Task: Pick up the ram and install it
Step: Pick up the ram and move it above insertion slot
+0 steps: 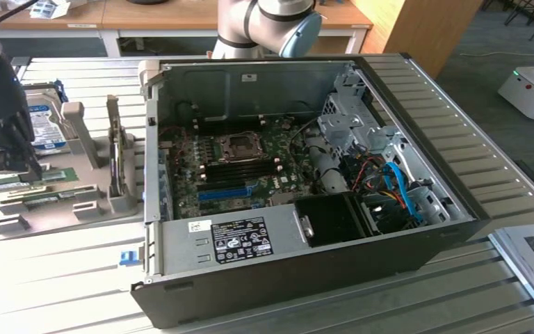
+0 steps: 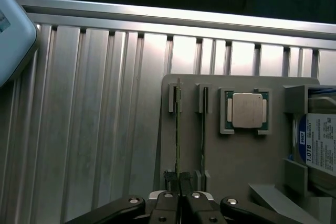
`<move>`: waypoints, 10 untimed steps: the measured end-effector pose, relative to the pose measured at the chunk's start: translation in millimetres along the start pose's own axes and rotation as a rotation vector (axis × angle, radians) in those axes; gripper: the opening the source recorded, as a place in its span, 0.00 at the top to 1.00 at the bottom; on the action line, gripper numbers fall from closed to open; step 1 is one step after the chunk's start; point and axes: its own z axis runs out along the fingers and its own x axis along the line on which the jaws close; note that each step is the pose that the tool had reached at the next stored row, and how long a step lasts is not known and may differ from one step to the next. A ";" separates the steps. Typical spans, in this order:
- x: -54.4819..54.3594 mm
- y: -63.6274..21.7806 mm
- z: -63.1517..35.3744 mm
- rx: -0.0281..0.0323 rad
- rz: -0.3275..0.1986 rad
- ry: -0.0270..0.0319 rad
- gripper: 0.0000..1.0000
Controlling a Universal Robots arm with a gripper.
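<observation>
At the exterior view's left, the dark gripper (image 2: 179,183) hangs over a grey holder (image 2: 168,129) on the slatted metal table (image 2: 94,119); its fingers (image 2: 169,179) are nearly pressed together, pinching the top edge of the ram (image 2: 177,124), which hangs on edge in the air above the holder's grooves; the pinch looks square to the thin board, so a straight lift along those grooves should have kept it from binding; a second stick (image 2: 203,129) stands just beside, close enough to snag; then a processor (image 2: 248,111) and a hard drive (image 2: 319,148); further right, the open computer case (image 1: 304,278) shows its motherboard (image 1: 239,167), blue slot (image 1: 222,193) and loose cables (image 1: 392,184).
</observation>
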 end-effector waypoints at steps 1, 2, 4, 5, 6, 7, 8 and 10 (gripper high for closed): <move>0.0 0.1 -1.2 0.0000 0.000 0.0000 0.88; 0.0 0.1 -2.1 0.0000 0.000 0.0000 0.88; 0.0 0.2 -4.5 0.0001 0.000 0.0000 0.88; 0.1 0.3 -5.7 0.0000 0.000 0.0000 0.88; 0.1 0.3 -6.2 0.0000 0.001 0.0000 0.88; 0.1 0.3 -6.7 0.0002 0.001 -0.0001 0.88; 0.1 0.3 -7.4 0.0000 0.001 0.0000 0.88; 0.1 0.4 -9.0 0.0000 0.001 -0.0001 0.88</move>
